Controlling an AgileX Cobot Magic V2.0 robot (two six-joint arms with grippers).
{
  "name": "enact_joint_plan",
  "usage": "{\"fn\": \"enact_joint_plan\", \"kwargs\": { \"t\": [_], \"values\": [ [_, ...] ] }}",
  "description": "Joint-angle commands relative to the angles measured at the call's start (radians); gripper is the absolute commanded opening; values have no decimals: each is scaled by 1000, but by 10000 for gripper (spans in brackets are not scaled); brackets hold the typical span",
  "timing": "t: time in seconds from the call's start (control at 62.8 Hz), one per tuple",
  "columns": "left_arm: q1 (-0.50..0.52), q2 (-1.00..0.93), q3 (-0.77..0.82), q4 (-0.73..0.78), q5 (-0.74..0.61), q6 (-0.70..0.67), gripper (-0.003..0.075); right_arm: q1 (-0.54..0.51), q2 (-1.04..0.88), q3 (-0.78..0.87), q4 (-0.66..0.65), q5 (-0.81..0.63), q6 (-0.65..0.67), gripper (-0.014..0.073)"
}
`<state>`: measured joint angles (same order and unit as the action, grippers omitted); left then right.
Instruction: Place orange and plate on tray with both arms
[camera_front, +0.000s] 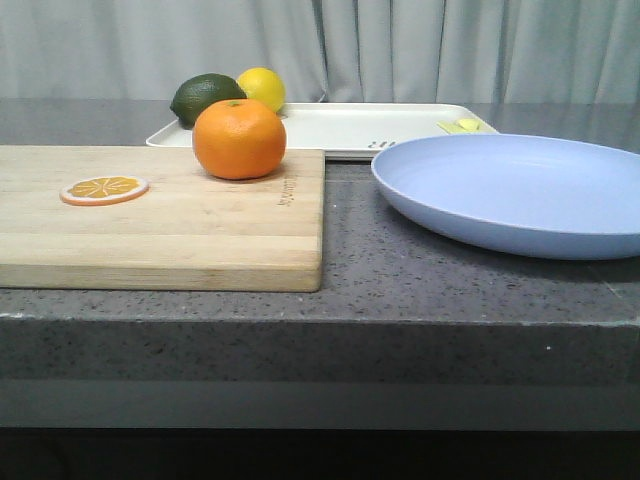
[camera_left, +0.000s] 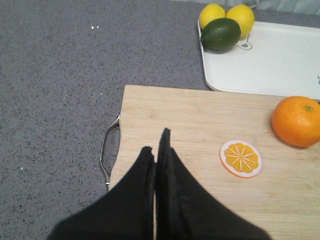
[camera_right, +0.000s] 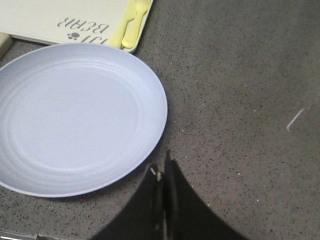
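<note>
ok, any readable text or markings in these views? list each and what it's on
"JOY BEAR", beside a paw-print mark: printed on the tray, upside down in the right wrist view.
Small engraved mark on the cutting board edge: too small to read.
Nothing else legible.

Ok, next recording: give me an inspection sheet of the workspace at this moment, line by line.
Surface: dark speckled countertop, with a wooden cutting board on the left.
Job's things: orange sits on the board's far corner; plate rests on the counter to the right; tray lies behind both, not yet loaded with either.
Clutter: orange slice on the board; lime and two lemons at the tray's left end; yellow cutlery at its other end.
Grippers: left gripper shut, over the board; right gripper shut, near the plate's rim; both hold nothing.
Cables: nothing seen.
Surroundings: grey curtain behind.
</note>
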<state>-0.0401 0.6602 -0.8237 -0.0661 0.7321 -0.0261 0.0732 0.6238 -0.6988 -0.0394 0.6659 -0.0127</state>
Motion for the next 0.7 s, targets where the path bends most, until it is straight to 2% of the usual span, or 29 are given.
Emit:
{"fn": "enact_joint_plan", "kwargs": {
  "t": [0.0, 0.111, 0.175, 0.239, 0.334, 0.398, 0.461, 0.684],
  "values": [
    [-2, 38, -28, -13, -65, -3, -19, -1, 38, -24, -14, -60, -7, -31],
    [-2, 71, -28, -4, -65, 2, 8, -1, 74, -25, -14, -59, -7, 139],
    [-2, 82, -28, -4, -65, 8, 70, -1, 93, -25, -14, -60, -7, 308],
    [-2, 90, -28, -4, -74, 8, 170, -1, 104, -25, -13, -60, -7, 453],
    [-14, 90, -28, -6, -86, 8, 368, -1, 114, -25, -12, -59, -7, 594],
    [-37, 90, -28, -6, -99, 19, 482, -1, 114, -27, -9, -55, -7, 624],
    [-88, 95, -28, -6, -113, 26, 555, -1, 114, -28, 2, -49, -7, 625],
    [-275, 218, -56, -6, -165, 26, 568, -1, 114, -68, 8, 49, -7, 625]
  ]
}}
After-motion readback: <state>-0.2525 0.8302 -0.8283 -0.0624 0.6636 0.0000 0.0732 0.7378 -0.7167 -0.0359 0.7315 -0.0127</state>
